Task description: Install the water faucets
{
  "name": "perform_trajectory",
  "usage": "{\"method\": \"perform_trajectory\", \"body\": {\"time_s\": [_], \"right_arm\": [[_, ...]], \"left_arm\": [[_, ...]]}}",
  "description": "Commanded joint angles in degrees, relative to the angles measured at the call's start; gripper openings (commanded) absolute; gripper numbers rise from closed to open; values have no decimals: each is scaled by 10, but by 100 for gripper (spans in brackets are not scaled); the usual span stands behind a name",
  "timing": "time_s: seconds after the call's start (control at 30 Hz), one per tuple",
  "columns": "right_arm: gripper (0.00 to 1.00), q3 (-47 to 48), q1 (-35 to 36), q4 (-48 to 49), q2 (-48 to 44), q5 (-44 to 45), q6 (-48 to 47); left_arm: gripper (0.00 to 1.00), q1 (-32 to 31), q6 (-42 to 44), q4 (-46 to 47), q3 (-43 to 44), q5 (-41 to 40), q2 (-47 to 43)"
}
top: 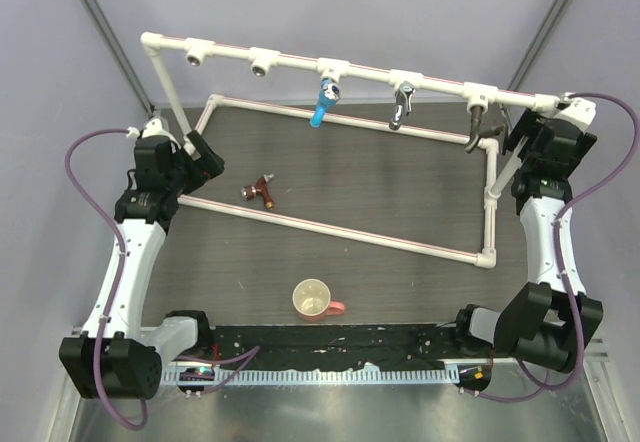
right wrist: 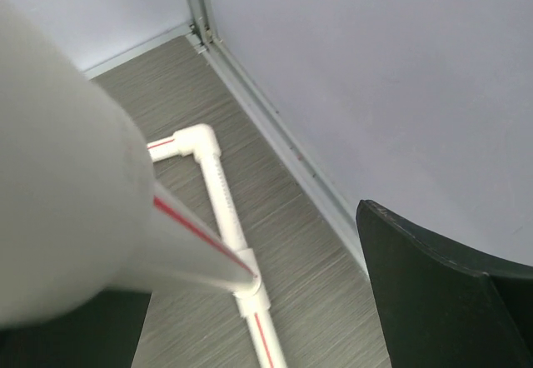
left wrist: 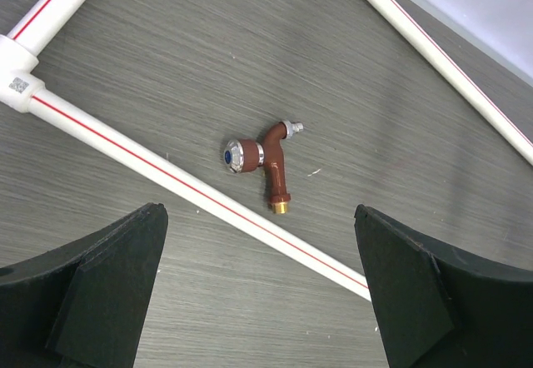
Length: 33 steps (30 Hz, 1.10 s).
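While both arms reach toward opposite ends of the frame, I see the dark counter [top: 380, 192] carrying a white pipe frame [top: 370, 237], its raised top rail [top: 300, 62] across the far side. My left tool [left wrist: 258, 214] hovers with jaws wide apart, holding nothing. My right tool [top: 522, 134] is likewise spread at the frame's right end, with a pipe running close past it.

A cream cup with a pink handle [top: 313, 299] stands near the front. A blue faucet [top: 322, 102], a chrome faucet [top: 401, 104] and a dark faucet [top: 476, 127] sit in the rail. The copper faucet [left wrist: 268, 161] lies on the counter inside the frame, just beside its near pipe.
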Motion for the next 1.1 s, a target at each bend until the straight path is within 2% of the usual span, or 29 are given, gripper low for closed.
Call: {"method": "perform_trajectory", "body": {"time_s": [0.0, 0.07, 0.17, 0.33, 0.43, 0.5, 0.7, 0.83, 1.07], "right_arm": [[100, 37, -4, -7, -70, -38, 98], [100, 33, 3, -23, -96, -30, 142], [100, 3, 38, -48, -157, 34, 171], [100, -57, 129, -43, -281, 165, 165], [100, -98, 165, -33, -334, 205, 153], [100, -126, 204, -25, -377, 214, 138], [100, -148, 297, -18, -419, 258, 101], [100, -153, 326, -22, -441, 271, 79], [100, -159, 335, -49, -463, 261, 86]], "left_arm": [[100, -1, 0, 21, -1, 14, 11], [100, -6, -1, 21, 0, 14, 19], [100, -17, -5, 22, 4, 14, 41], [100, -40, -16, 14, 18, 12, 94], [100, -56, -22, 10, 32, 9, 133], [100, -64, -29, 2, 42, 6, 156], [100, -91, -42, -1, 78, -37, 248], [98, -92, -51, -3, 107, -45, 309], [86, -93, -42, -21, 152, -67, 399]]}}
